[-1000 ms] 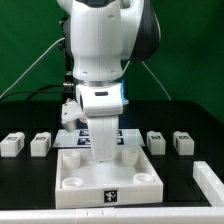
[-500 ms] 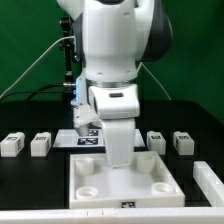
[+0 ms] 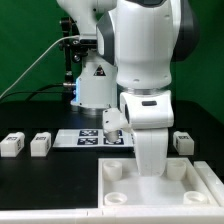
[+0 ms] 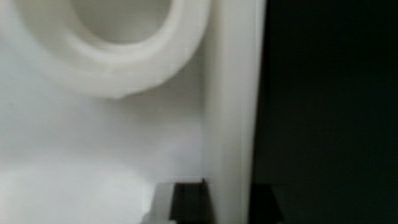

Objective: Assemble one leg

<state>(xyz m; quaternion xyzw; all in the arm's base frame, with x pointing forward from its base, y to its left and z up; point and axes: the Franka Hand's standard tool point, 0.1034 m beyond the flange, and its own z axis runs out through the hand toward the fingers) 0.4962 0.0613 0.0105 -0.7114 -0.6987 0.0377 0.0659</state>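
Observation:
My gripper [image 3: 150, 168] is shut on the rim wall of the large white panel [image 3: 128, 186] at the exterior view's lower right. In the wrist view the dark fingertips [image 4: 189, 206] sit on either side of the panel's upright wall [image 4: 231, 100], next to a round corner socket [image 4: 111, 40]. Small white legs with tags stand on the black table: two at the exterior view's left [image 3: 12, 144] [image 3: 40, 144] and one at the right [image 3: 183, 141], all apart from the gripper. Another leg is hidden behind the arm.
The marker board [image 3: 92, 138] lies flat behind the panel. The arm's base [image 3: 92, 80] and cables stand at the back against a green curtain. The panel's right part is next to a white fence.
The gripper and the panel have slid together toward the exterior view's right and nearer the camera. The marker board is now uncovered, and the arm hides one of the legs at the right.

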